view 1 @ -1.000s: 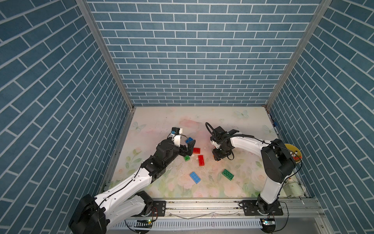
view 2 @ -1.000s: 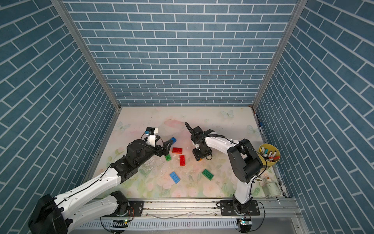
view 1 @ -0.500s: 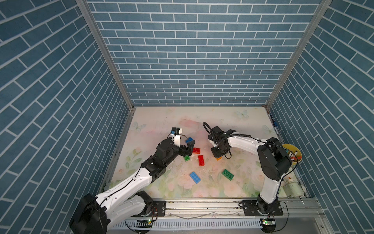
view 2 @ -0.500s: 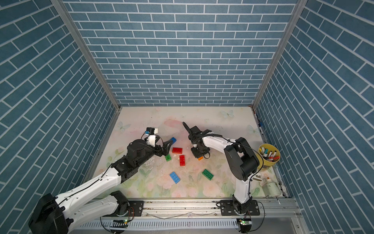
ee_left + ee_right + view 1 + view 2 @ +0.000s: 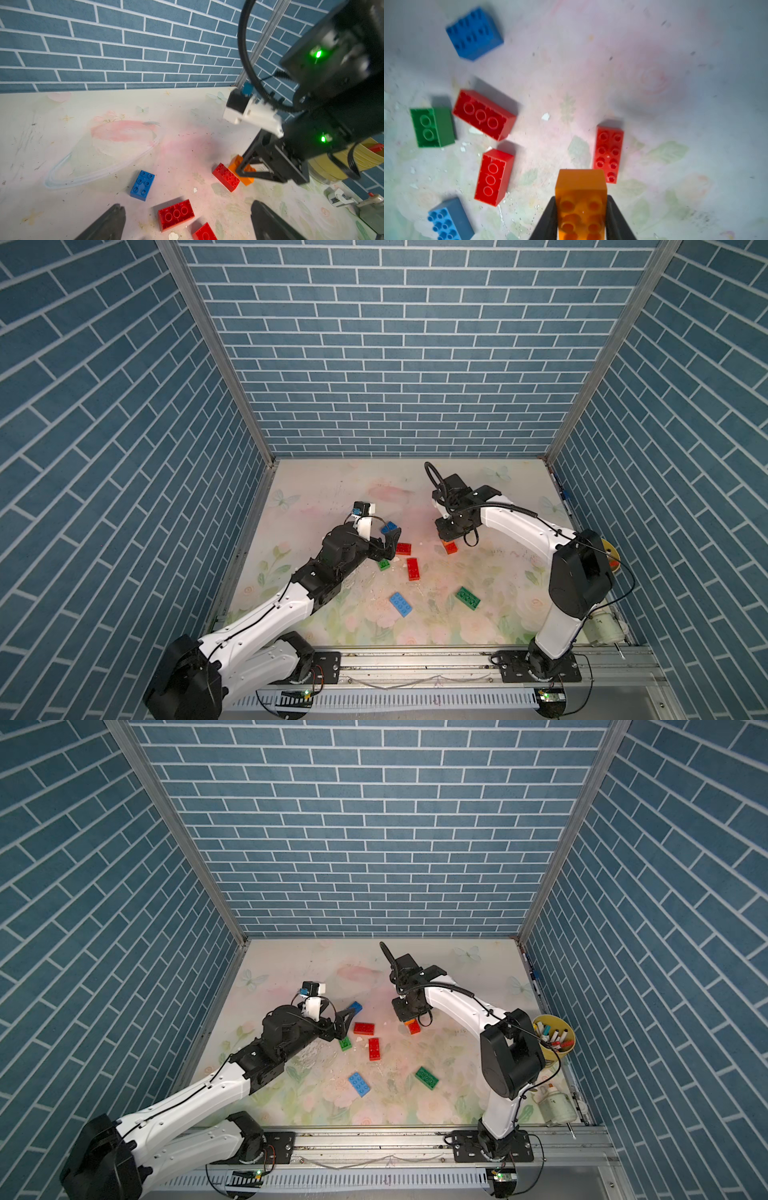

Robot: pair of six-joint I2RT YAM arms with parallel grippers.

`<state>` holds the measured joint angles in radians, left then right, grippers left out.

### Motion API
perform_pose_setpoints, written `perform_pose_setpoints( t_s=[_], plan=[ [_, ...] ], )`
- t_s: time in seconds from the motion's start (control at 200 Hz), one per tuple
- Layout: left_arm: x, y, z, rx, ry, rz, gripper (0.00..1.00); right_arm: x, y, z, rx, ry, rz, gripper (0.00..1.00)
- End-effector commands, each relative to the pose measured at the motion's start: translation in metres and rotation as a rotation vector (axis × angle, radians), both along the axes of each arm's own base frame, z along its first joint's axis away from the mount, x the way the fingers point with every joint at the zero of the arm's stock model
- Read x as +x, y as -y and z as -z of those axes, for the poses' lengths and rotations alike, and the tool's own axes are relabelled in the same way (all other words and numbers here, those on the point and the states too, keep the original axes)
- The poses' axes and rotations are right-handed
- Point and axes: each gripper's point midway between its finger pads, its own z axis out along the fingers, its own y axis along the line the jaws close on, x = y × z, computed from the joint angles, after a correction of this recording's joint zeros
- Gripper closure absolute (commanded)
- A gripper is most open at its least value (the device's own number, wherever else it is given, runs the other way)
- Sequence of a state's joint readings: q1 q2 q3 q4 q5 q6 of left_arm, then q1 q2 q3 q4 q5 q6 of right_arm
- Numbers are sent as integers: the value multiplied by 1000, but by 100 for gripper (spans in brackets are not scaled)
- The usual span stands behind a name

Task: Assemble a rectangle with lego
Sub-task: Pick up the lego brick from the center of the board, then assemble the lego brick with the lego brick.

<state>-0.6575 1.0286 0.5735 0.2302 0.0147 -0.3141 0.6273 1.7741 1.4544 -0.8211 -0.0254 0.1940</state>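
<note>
The right tool (image 5: 581,198) clamps the orange brick (image 5: 580,182), the left tool (image 5: 187,204) gapes wide, and the loose lego (image 5: 412,568) lies well inside the counter (image 5: 332,489) edges.

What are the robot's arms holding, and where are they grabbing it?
The right end effector pinches the orange lego brick by its two long sides. The left end effector is open and holds nothing.

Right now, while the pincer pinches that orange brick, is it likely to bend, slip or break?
Probably stiff: the orange brick shows square, unbent edges in the shut right pincer. It may slip, since its sides look smooth and glossy. Likely light: it resembles an upturned red brick, whose underside looks hollow.
</note>
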Motion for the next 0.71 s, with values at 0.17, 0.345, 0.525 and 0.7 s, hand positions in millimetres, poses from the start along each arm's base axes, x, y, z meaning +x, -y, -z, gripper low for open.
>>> perform_pose_setpoints(
  t_s=[0.17, 0.345, 0.525, 0.7],
  plan=[
    [5, 9, 1, 27, 18, 47, 0, 14, 16, 28, -90, -77, 50, 76],
    [5, 9, 9, 37, 11, 43, 0, 19, 18, 42, -109, -80, 58, 77],
    [7, 11, 14, 49, -7, 47, 0, 24, 20, 56, -124, -62, 67, 78],
    [8, 10, 16, 55, -9, 41, 0, 23, 18, 66, -119, -74, 72, 79]
  ],
)
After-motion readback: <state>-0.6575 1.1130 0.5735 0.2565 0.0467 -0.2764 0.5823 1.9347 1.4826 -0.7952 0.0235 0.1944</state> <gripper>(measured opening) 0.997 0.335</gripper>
